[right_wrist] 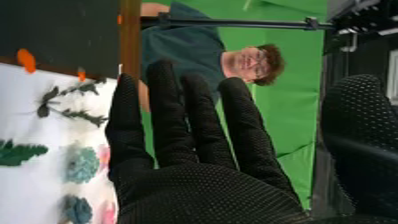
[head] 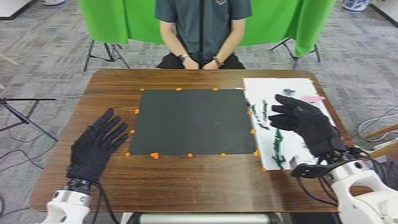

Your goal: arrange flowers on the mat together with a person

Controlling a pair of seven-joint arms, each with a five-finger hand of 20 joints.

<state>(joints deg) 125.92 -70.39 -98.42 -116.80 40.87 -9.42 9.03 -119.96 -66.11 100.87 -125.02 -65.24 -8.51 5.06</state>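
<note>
My right hand [head: 304, 121] is over the white sheet [head: 258, 90] at the table's right, its fingers relaxed and holding nothing. In the right wrist view the same hand [right_wrist: 209, 187] has its fingers straight and the thumb apart. On the sheet lie dark green sprigs [head: 264, 114], a long green stem [head: 278, 150] and a pink flower [head: 313, 99]. The wrist view shows a green leaf [right_wrist: 19, 152], a pale blue-green flower [right_wrist: 82, 164] and a darker blue flower [right_wrist: 76, 209]. My left hand [head: 96, 145] is held in the air left of the dark mat [head: 191, 122], fingers straight.
Small orange markers [head: 155, 155] line the mat's edges on the brown table [head: 200, 187]. A person sits at the far side, hands [head: 201, 64] together near the table edge. Behind hangs a green cloth [head: 107, 20] with black stands beneath it.
</note>
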